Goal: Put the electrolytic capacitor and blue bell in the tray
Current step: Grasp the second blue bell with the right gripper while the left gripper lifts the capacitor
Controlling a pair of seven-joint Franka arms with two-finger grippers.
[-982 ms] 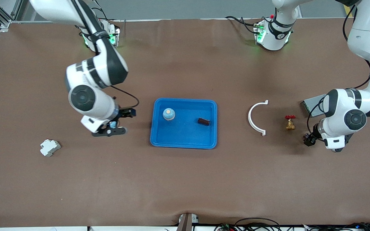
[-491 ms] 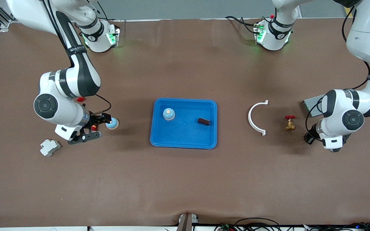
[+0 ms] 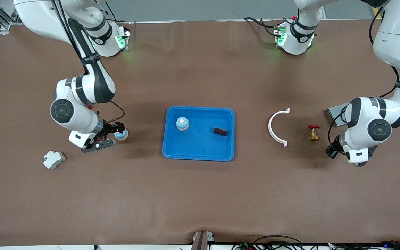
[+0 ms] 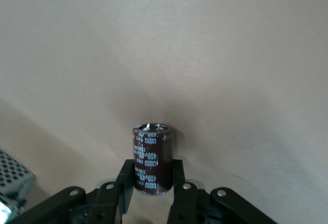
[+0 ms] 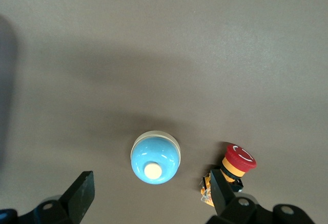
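Beside the brass valve, left gripper [image 4: 152, 183] grips capacitor [image 4: 152, 158].

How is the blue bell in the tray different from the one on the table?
The bell in the tray sits inside the blue tray; the bell on the table stands on bare tabletop. The open right end effector is at the table bell; no end effector is near the tray bell. Both stand upright, blue with a pale top.

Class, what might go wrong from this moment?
The right end effector stands open over the blue bell on the table, one finger close to the red push button; closing may catch the button. The left end effector, shut, grips the capacitor near one end; it may tilt or slip.
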